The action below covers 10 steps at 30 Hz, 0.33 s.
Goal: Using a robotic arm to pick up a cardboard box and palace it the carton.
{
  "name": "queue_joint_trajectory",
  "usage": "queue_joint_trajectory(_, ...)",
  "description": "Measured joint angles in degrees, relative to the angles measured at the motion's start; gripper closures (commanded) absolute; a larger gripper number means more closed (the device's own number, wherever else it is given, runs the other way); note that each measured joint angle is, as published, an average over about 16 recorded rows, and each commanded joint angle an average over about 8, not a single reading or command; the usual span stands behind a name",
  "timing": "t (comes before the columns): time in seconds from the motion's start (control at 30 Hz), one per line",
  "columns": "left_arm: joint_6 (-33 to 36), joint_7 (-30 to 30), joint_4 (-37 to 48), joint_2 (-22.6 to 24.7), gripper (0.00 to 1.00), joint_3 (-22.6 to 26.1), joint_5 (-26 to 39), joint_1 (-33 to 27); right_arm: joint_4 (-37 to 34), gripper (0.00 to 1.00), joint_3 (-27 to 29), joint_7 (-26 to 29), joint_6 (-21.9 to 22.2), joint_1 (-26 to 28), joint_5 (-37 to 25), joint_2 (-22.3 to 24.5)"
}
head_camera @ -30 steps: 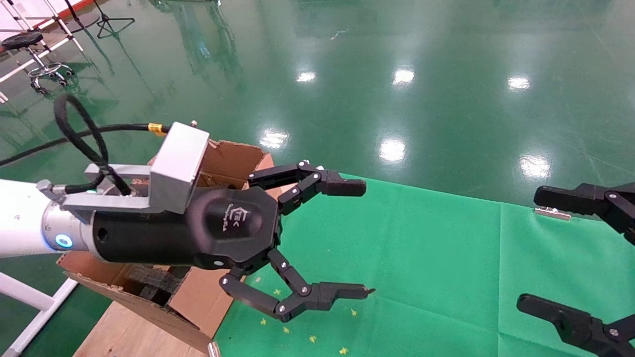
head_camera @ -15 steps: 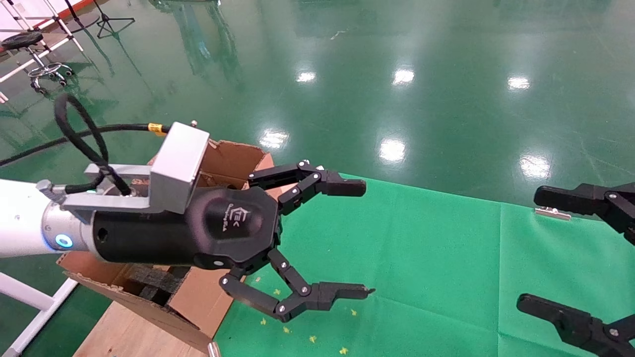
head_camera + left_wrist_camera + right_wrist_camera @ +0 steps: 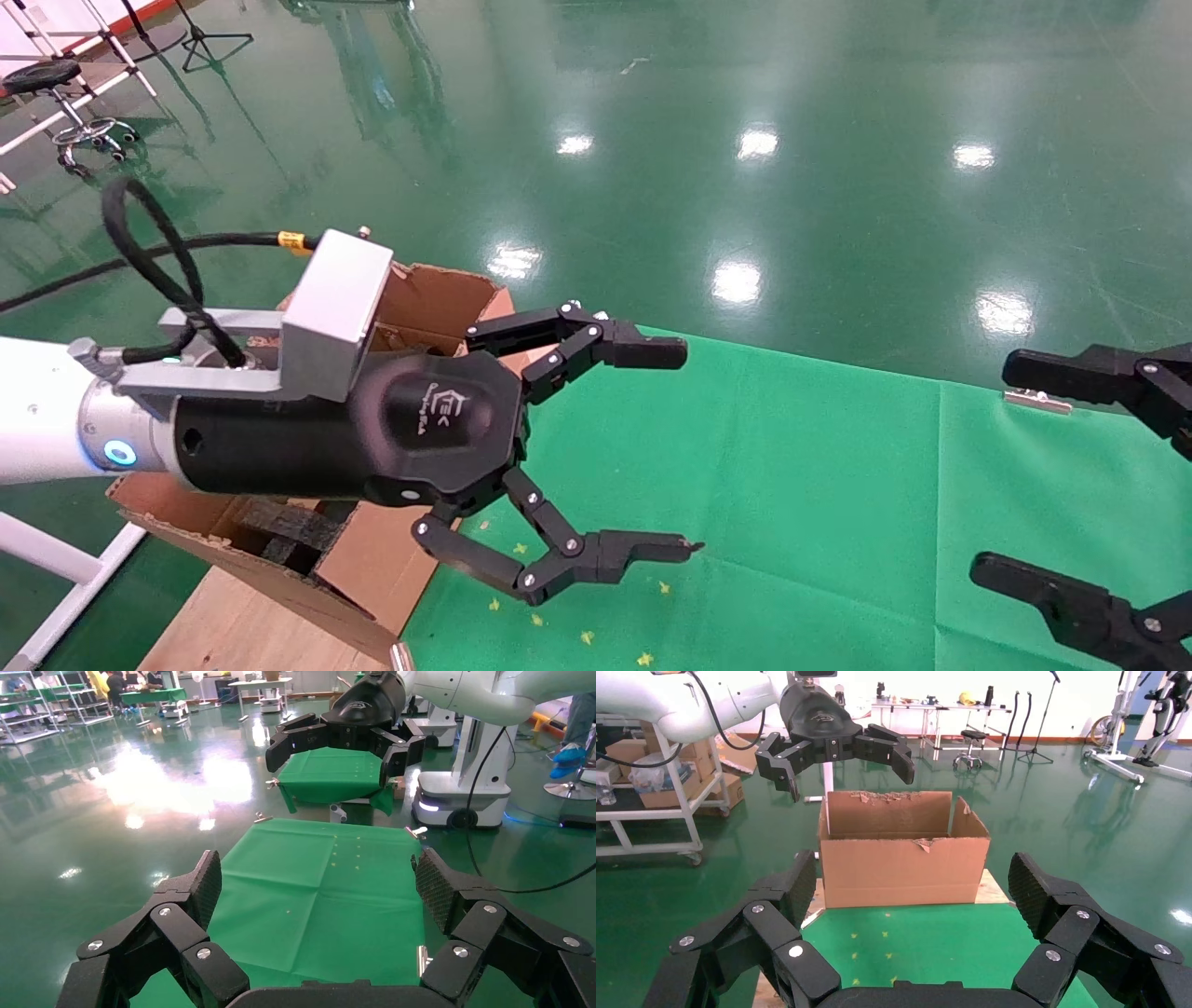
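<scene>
My left gripper point(image 3: 687, 449), on the white arm with the blue ring light, hangs open and empty above the left end of the green-clothed table point(image 3: 819, 485). It is just to the right of the large carton point(image 3: 430, 300), whose flaps are torn and which holds black foam point(image 3: 284, 529). In the right wrist view the carton point(image 3: 902, 867) stands at the far end of the cloth with the left gripper point(image 3: 842, 769) above it. My right gripper point(image 3: 1001, 466) is open and empty at the table's right end. The small cardboard box is not in view.
The carton rests on a wooden board point(image 3: 233, 624) at the table's left end. Small yellow marks point(image 3: 587, 636) dot the cloth. A trolley with boxes point(image 3: 666, 790) stands behind the carton. Another robot base point(image 3: 460, 797) and a second green table point(image 3: 330, 783) lie beyond the right end.
</scene>
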Motion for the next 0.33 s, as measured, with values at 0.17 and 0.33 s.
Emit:
queue_joint_trajectory(0.17, 0.0, 0.0, 0.0, 0.0, 0.0, 0.0, 0.0, 0.0, 0.0, 0.0, 0.0, 0.0, 0.0, 0.0, 0.0, 0.0)
queue_joint_trajectory(0.33, 0.0, 0.0, 0.0, 0.0, 0.0, 0.0, 0.0, 0.0, 0.0, 0.0, 0.0, 0.0, 0.0, 0.0, 0.0, 0.0)
